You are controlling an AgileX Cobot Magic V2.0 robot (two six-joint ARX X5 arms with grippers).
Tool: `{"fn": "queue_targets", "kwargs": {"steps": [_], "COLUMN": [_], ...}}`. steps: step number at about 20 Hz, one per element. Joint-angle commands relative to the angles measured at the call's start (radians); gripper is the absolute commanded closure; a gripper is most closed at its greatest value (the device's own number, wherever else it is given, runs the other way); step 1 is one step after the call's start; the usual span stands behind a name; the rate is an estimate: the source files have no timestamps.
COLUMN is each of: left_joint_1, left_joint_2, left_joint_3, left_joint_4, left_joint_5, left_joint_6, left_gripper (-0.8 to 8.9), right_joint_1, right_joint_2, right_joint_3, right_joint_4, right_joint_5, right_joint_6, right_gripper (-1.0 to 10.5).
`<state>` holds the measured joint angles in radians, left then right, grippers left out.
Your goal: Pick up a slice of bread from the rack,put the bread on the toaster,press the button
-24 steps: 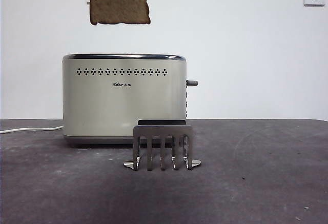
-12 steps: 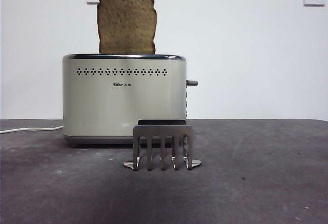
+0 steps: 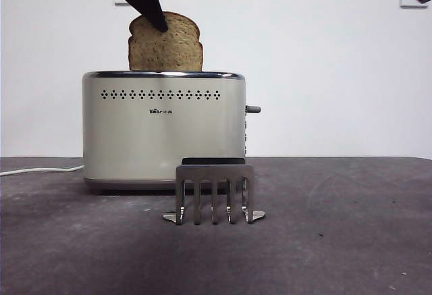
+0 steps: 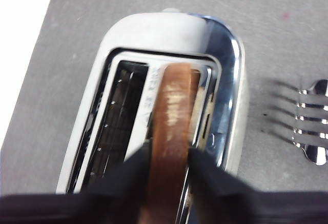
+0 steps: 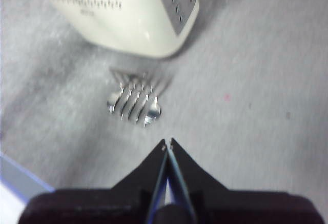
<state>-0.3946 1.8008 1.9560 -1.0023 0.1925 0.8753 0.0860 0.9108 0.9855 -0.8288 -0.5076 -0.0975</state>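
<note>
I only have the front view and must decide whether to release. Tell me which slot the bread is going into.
Observer: The slice of bread is in the slot nearer the rack, partly down inside the toaster.
Operator: Confirm the grip.
Observer: The left gripper is shut on the slice, one jaw on each face.
Operator: Report the other slot.
Observer: It holds only its wire guides.
Operator: Report the right arm.
Observer: The right gripper hangs shut above the table, off to the right of the rack.
</note>
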Motion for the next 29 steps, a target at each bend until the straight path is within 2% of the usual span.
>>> {"fn": "queue_targets", "kwargs": {"steps": [1, 6, 10, 14, 20, 29], "left_joint_1": [0.003, 0.003, 0.003, 0.003, 0.003, 0.003], "left_joint_2": [0.006, -0.009, -0.08, -0.207, -0.396, -0.539], "left_joint_3": [-0.004, -0.004, -0.004, -0.004, -0.004, -0.004], "left_joint_4": [0.016, 0.033, 0.032, -0.024, -0.114, -0.184], "left_joint_5": [0.0, -0.003, -0.006, -0.003, -0.003, -0.003], "left_joint_6": [-0.068, -0.151, -0.272, -0.433, -0.564, -0.622], "left_gripper": [4.04, 4.04, 4.04, 4.04, 4.05, 4.04], "right_joint_1": [0.002, 0.01, 0.016, 0.032, 0.079, 0.127], "right_joint_2": [0.04, 0.163, 0.293, 0.472, 0.737, 0.966], "right_joint_3": [0.002, 0.002, 0.002, 0.026, 0.208, 0.404], "right_joint_4": [0.073, 0.314, 0.62, 0.89, 0.914, 0.91], "right_joint_5": [-0.069, -0.159, -0.248, -0.257, -0.279, -0.266], "right_joint_6": [0.019, 0.121, 0.294, 0.472, 0.489, 0.493], "right_gripper": [9.6, 9.6, 9.6, 9.6, 9.6, 9.6]}}
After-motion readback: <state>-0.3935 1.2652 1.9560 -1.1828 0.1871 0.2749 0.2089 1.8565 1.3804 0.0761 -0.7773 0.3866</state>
